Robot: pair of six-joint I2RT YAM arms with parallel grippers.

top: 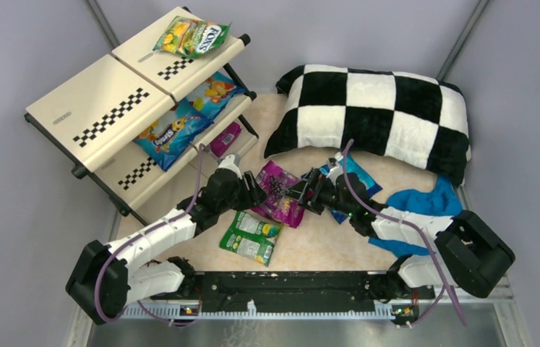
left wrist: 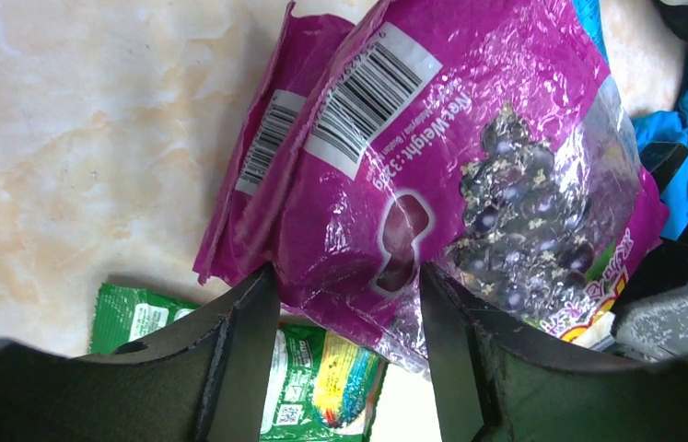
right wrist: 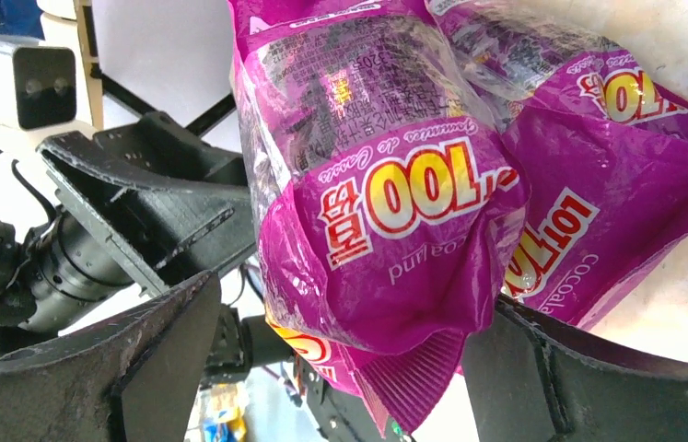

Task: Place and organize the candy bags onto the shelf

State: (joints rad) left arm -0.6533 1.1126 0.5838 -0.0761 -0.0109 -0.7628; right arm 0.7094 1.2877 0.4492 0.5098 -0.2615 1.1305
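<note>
Left wrist view: the left tool (left wrist: 349,276) is clamped on the lower edge of a magenta candy bag (left wrist: 432,175); a second magenta bag (left wrist: 257,166) lies beneath it on the surface (left wrist: 64,138); the right tool (right wrist: 354,304) stands apart, straddling the first bag; a green bag (top: 252,237) lies near; the shelf (top: 100,108) carries other bags (top: 180,126).

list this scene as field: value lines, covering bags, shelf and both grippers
shelf: back left, three tiers
top tier: yellow-green bag
middle tier: two blue bags
lower tier: small magenta bag
table: green bag, loose blue bag, second grape bag
left gripper: fingers touching both sides of grape bag
right gripper: open, straddling the same bag's other end
</note>
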